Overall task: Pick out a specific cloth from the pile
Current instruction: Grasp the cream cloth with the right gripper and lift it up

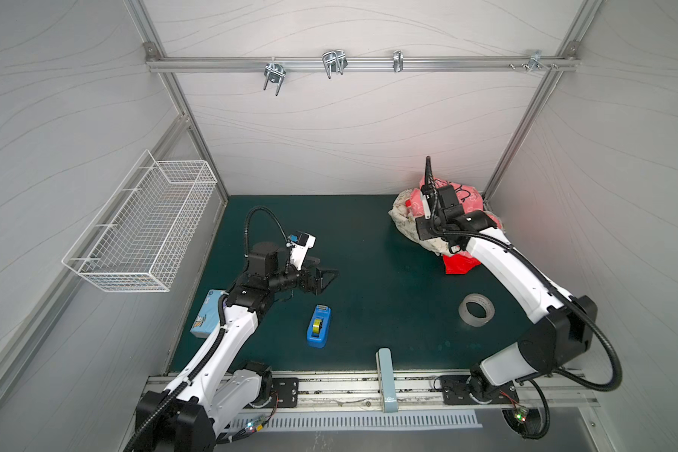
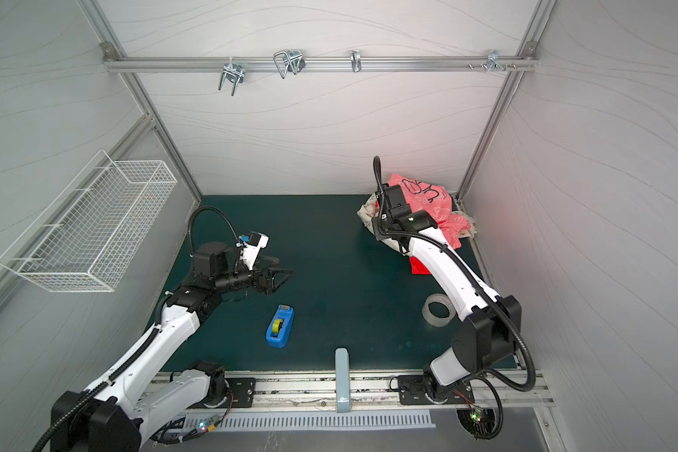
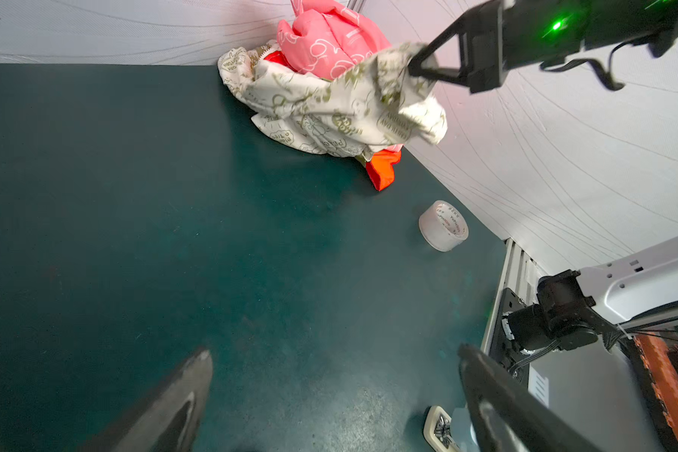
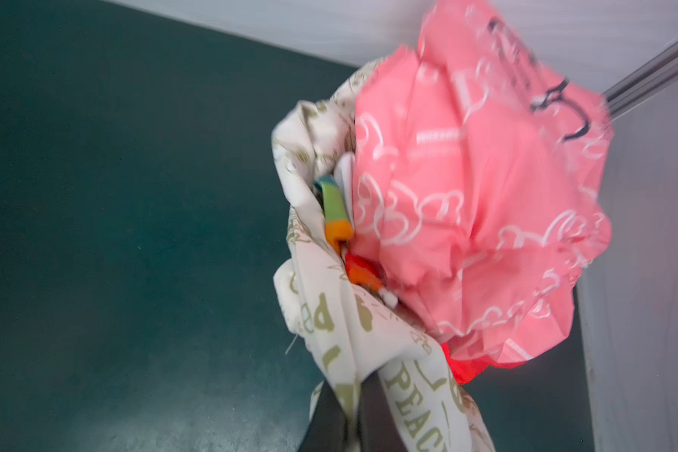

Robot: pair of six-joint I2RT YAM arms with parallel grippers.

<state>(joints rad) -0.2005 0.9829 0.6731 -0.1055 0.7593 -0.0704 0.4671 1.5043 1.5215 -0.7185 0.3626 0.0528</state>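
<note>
1. Cloth (image 3: 321, 113): cream with green print, in the pile (image 2: 431, 203) at the far right corner of the bench (image 3: 134, 235). It wraps the pile's left and near sides; its long axis seems to run far-left to near-right.
2. Right end effector (image 3: 412, 69): clamped on a raised fold at the cloth's near end. The rest trails down and away from it.
3. Pink cloth (image 3: 329, 43) lies on top and red cloth (image 3: 384, 172) pokes out beneath. Judged likely to drag along.
4. Left end effector (image 1: 329, 275): wide, empty, well apart at mid-left.
5. Walls close the far and right sides, so free room is left and near. Tape roll (image 3: 443, 225) lies near the pile on the right.
</note>
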